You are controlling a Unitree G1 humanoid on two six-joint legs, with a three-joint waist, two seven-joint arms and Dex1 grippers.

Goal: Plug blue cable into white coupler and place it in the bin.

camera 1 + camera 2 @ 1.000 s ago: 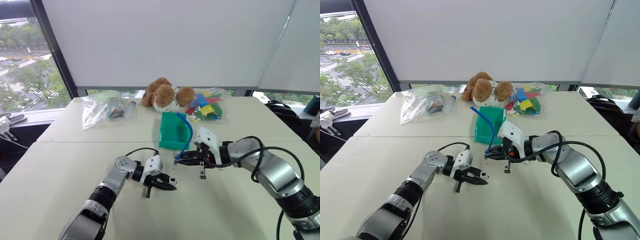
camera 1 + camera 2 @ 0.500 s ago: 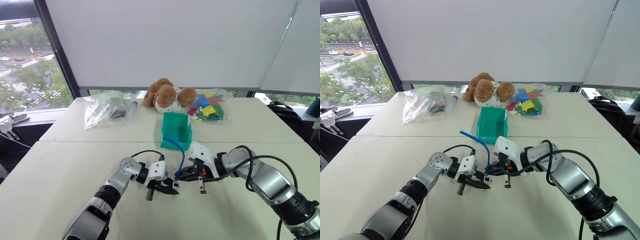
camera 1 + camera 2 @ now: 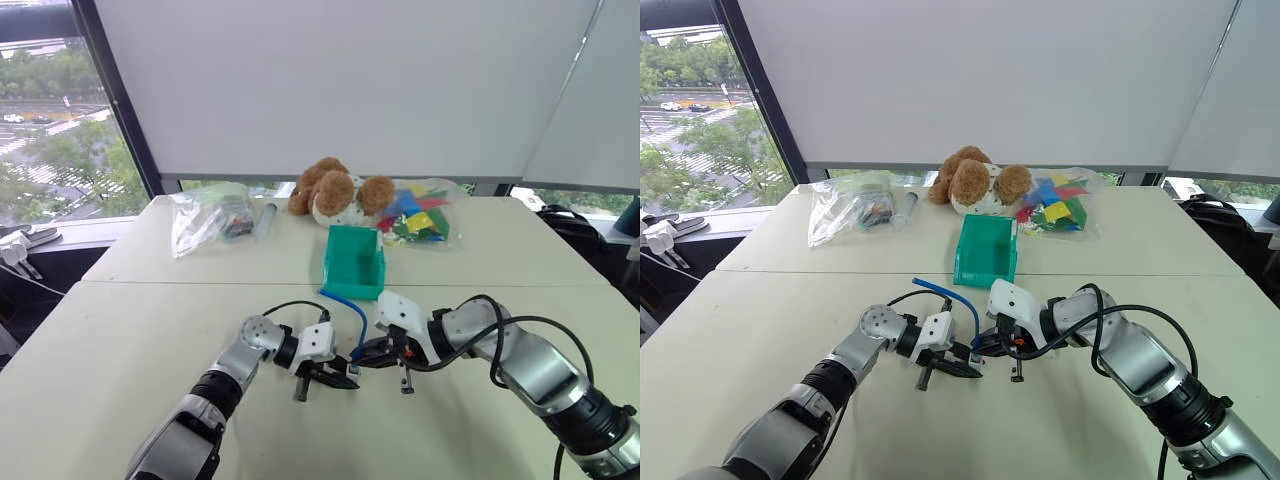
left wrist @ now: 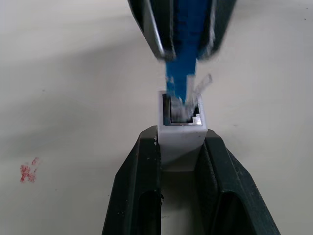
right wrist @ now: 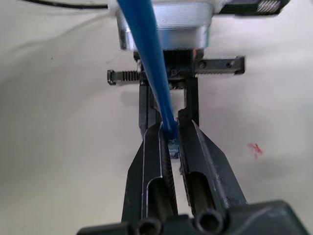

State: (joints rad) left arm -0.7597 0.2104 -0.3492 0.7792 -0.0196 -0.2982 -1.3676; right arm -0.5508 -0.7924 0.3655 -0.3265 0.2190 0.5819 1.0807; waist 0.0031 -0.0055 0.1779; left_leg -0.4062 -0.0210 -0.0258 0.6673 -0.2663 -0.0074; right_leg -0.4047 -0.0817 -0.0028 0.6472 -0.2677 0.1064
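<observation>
Mating step in progress. My left gripper (image 4: 180,161) is clamped on the white coupler (image 4: 181,132), socket mouth facing the other arm. My right gripper (image 5: 172,142) is pinched down on the blue cable (image 3: 347,305) just behind its clear plug (image 4: 188,105). In the left wrist view the plug tip sits in the socket mouth, but the latch tab is outside and tilted, so I judge it partly entered, not seated. Can't tell depth beyond that. Both grippers meet just above the near worktop (image 3: 120,340), roughly centre. The cable's free length arcs up and back from my right gripper, toward the bin (image 3: 352,262) without reaching it. The bin stands further back on the worktop, open top up, apparently empty. Behind it are a teddy bear (image 3: 335,190), a bag of coloured pieces (image 3: 420,222) and another clear bag (image 3: 205,215), none in the way. Done: both parts picked up, aligned, plug at the socket. Left: push home until latched, let go with one gripper, carry the joined pair to the bin, drop it in. Risk as I read it: slight plug tilt could jam instead of latch; a straight push along the socket axis is needed.
</observation>
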